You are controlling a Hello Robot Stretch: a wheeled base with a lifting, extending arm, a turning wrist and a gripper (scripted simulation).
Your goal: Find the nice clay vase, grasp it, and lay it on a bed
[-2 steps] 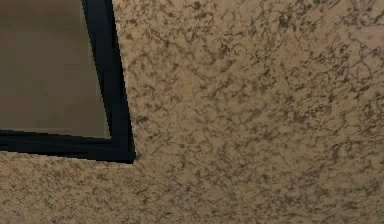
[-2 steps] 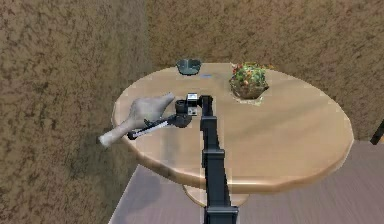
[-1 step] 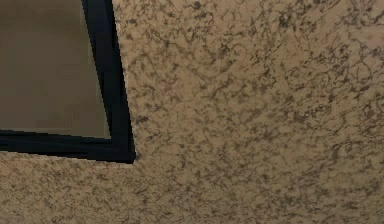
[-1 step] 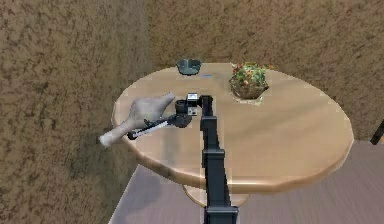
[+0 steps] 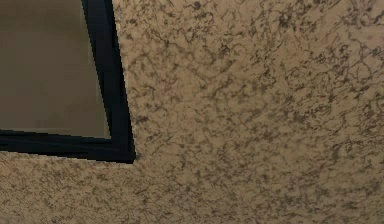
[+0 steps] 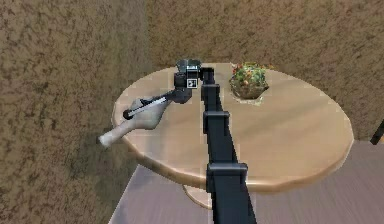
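Because the pale vase [image 6: 132, 127] tilts at the table [image 6: 290, 135] edge, I reach across | gripper [image 6: 133, 111] at it | jaw gap, hold: cannot tell

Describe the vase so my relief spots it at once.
Find the round wooden table in the arm side view. At its left edge, by the gripper, is a pale grey vase. Unlike the leafy plant, it is plain and tipped sideways.
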